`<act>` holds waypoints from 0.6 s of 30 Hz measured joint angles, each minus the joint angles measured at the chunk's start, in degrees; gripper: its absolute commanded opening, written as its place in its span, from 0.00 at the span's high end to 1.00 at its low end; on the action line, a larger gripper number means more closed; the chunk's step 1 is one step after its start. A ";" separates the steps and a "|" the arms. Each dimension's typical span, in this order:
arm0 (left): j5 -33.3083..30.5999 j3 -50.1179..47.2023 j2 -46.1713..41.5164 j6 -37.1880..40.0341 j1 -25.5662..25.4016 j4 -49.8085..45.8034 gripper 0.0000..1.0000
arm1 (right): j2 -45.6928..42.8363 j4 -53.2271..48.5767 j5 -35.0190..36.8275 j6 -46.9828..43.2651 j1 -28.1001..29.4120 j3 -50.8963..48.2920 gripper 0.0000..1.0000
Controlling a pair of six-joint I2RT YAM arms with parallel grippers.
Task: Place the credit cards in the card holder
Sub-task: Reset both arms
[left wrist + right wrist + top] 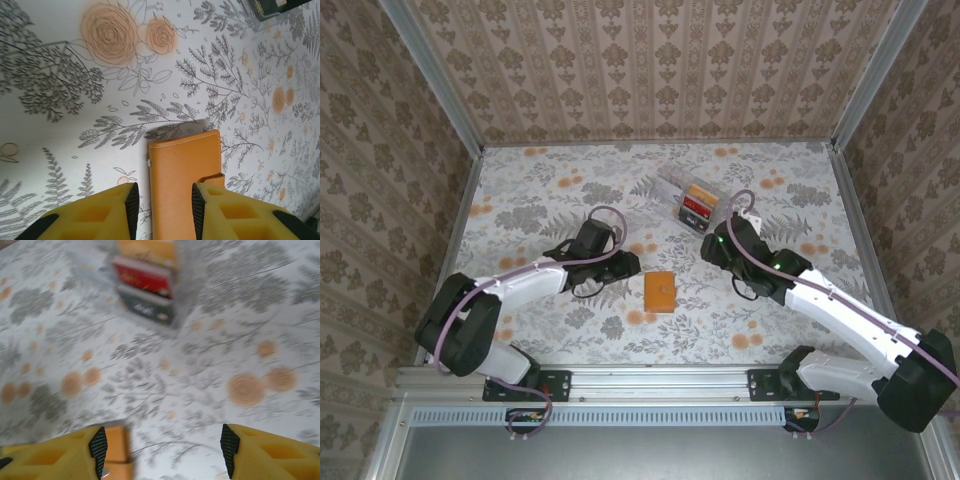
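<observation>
The credit cards (696, 207) are lying in the clear box (672, 181), crosswise just ahead of the right gripper (162, 445), which is gaping wide and empty. The left gripper (162, 205) is hovering, jaws parted, beside the card holder (660, 292) mid-table.

Looks like a lab test booth: beige damask-patterned wallpaper panels (650, 70) set in silver aluminium frame posts (432, 70), grey-and-orange floral printed tabletop (520, 190), silver metal mounting rail (650, 380) along the near edge.

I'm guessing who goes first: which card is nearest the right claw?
The dark grey card; the red card and the orange-yellow card sit farther behind it.
</observation>
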 measured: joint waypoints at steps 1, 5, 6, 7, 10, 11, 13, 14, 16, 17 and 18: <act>-0.39 0.00 -0.52 0.20 0.31 -0.52 0.64 | -0.02 -0.37 1.03 -0.63 -1.22 -0.28 0.32; -2.91 0.02 -2.23 1.25 1.73 -3.06 0.62 | 1.31 -0.83 3.91 -3.96 -5.49 -0.66 0.32; -3.52 0.02 -2.62 1.44 2.05 -3.61 0.61 | 1.77 -0.46 4.63 -4.74 -6.14 -0.79 0.31; -4.35 0.02 -3.10 1.64 2.32 -4.11 0.61 | 2.25 0.24 5.64 -5.92 -6.78 -1.20 0.31; -6.86 0.02 -4.94 2.49 3.02 -5.68 0.57 | 3.10 3.96 8.55 -10.40 -8.31 -3.58 0.29; -7.87 0.02 -5.88 2.89 3.28 -6.47 0.54 | 3.45 5.64 9.77 -12.41 -8.79 -4.61 0.28; -10.21 0.02 -8.04 3.98 4.02 -8.02 0.52 | 4.39 8.87 11.76 -16.57 -9.49 -6.25 0.22; -11.54 0.02 -9.18 4.52 4.52 -8.81 0.50 | 5.18 10.73 12.85 -19.06 -9.88 -6.93 0.15; -14.45 0.02 -11.43 6.14 5.66 -10.45 0.41 | 6.99 13.75 14.43 -22.88 -10.95 -7.63 0.14; -16.15 0.02 -12.55 6.91 6.34 -11.15 0.36 | 7.98 14.91 14.86 -24.48 -11.85 -7.63 0.14; -17.73 0.02 -13.44 7.91 7.02 -11.65 0.35 | 8.74 16.15 15.23 -25.86 -12.68 -7.63 0.14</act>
